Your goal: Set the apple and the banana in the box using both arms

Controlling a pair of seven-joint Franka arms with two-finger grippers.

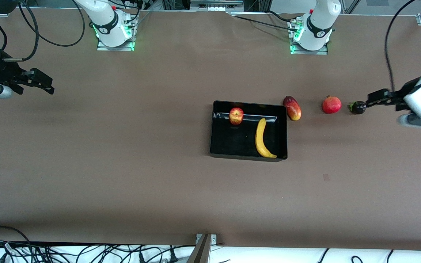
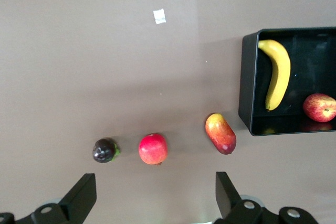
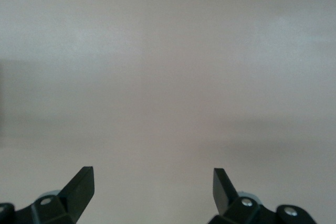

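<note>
- Fruit-wise, we judge the task done: both pieces already lie inside the box (image 1: 248,155), and nothing seems left except keeping the arms clear.
- Nearest the front camera, we see the banana (image 1: 262,139), a long curved yellow piece with dark tips and smooth skin, lying along the box wall toward the left arm's end.
- Farther from the camera, the apple (image 1: 236,116) sits against the box wall; it is small, round, red streaked with yellow.
- We read the box as shallow black plastic, its inner walls glossy enough to reflect.
- Outside it on the matte brown table (image 1: 122,164) sit a mango (image 1: 292,108), a round red fruit (image 1: 331,105) and a small dark fruit (image 1: 358,107).
- Our left gripper (image 1: 371,99) hangs spread and empty by the dark fruit.
- Our right gripper (image 1: 42,82) waits spread and empty over bare table at the right arm's end.
</note>
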